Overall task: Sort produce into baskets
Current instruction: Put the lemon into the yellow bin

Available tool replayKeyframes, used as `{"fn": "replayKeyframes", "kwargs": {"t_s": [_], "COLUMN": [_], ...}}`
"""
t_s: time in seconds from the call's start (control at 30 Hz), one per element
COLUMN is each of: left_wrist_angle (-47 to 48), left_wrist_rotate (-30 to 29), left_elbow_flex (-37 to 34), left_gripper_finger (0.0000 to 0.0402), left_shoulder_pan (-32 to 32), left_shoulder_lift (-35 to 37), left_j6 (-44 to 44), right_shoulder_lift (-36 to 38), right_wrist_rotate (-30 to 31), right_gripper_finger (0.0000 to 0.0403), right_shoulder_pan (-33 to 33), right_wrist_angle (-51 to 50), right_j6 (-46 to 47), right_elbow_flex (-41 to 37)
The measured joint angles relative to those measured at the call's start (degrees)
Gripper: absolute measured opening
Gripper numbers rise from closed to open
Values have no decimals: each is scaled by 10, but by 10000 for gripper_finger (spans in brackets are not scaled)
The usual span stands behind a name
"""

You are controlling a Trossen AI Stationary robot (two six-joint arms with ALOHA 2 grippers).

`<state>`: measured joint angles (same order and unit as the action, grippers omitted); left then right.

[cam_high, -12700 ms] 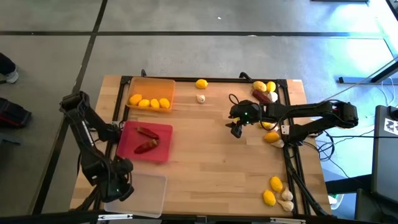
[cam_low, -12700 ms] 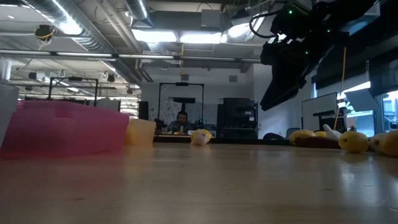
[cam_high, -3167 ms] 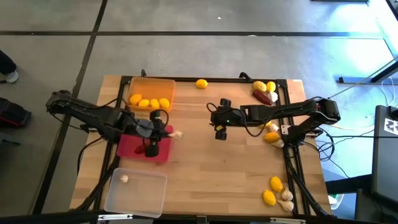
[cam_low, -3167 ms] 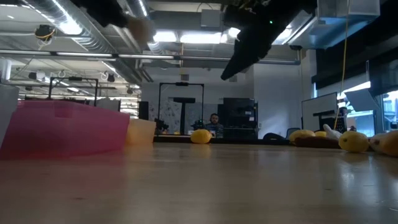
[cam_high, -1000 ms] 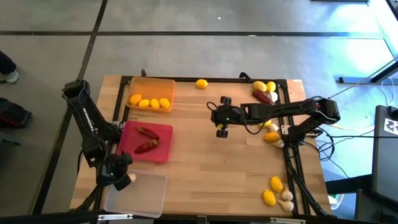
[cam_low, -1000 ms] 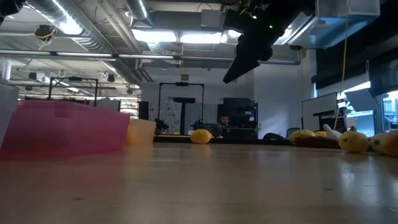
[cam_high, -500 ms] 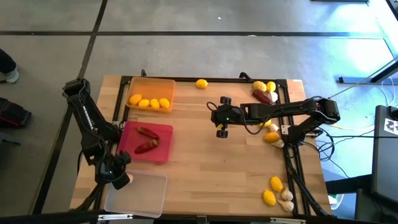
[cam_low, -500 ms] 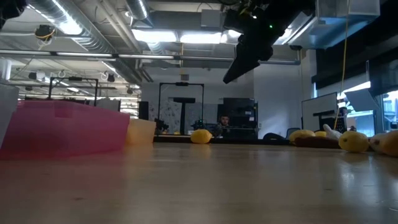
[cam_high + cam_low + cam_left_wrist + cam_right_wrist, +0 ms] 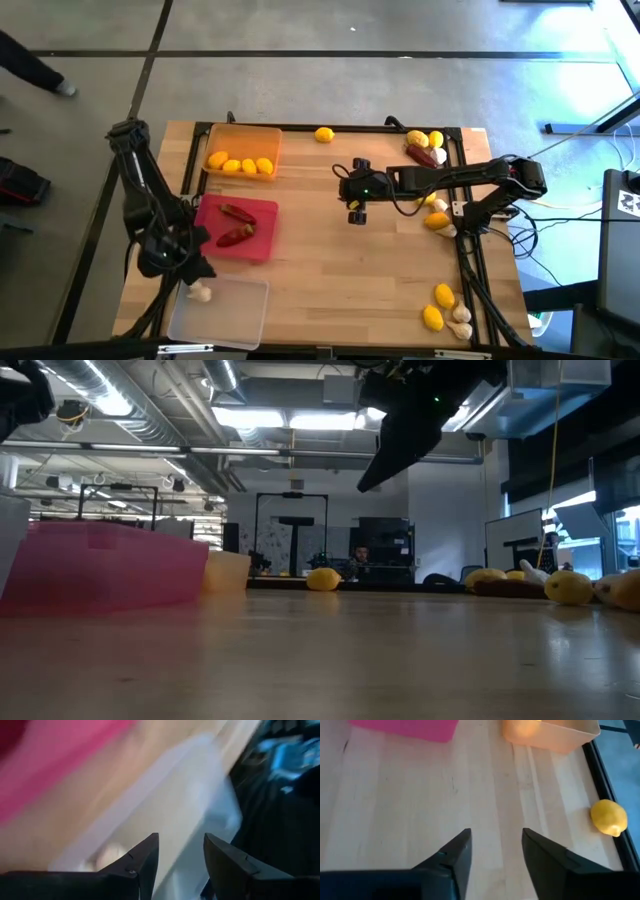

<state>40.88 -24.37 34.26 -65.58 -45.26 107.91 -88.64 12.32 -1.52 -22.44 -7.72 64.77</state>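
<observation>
- Far left, the left end effector [image 9: 192,272] hangs over the clear basket [image 9: 235,318], fingers [image 9: 142,857] spread and empty.
- A white garlic bulb [image 9: 201,292] lies at that basket's far left corner.
- Next over, the red-pink basket [image 9: 262,238] holds two dark peppers [image 9: 236,225]; behind it the orange basket [image 9: 268,141] carries a row of lemons [image 9: 241,164].
- Mid-surface, the right end effector [image 9: 353,212] hovers above bare wood [image 9: 330,270], fingers [image 9: 451,857] parted, gripping nothing.
- One lemon [image 9: 324,135] sits at the far edge.
- On the right, loose produce [image 9: 427,148] clusters at the far corner, more [image 9: 447,308] at the near one.
</observation>
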Motion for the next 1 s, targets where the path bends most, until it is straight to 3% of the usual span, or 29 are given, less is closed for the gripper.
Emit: {"fn": "replayKeyframes", "kwargs": {"t_s": [0.23, 0.4, 0.77, 1.0], "left_wrist_angle": [-1, -28, -157, -203], "left_wrist_rotate": [-131, -152, -159, -160], "left_elbow_flex": [0, 0, 0, -1], "left_gripper_finger": [164, 166, 166, 166], "left_shoulder_pan": [40, 122, 299, 378], "left_shoulder_lift": [37, 46, 45, 45], "left_j6": [-134, -279, -706, -863], "right_shoulder_lift": [0, 1, 67, 105], "right_wrist_rotate": [16, 26, 89, 91], "right_gripper_finger": [273, 311, 298, 281], "right_shoulder_pan": [0, 0, 0, 0], "right_wrist_angle": [-9, -46, -176, -372], "right_j6": [15, 30, 119, 252], "right_elbow_flex": [0, 0, 0, 0]}}
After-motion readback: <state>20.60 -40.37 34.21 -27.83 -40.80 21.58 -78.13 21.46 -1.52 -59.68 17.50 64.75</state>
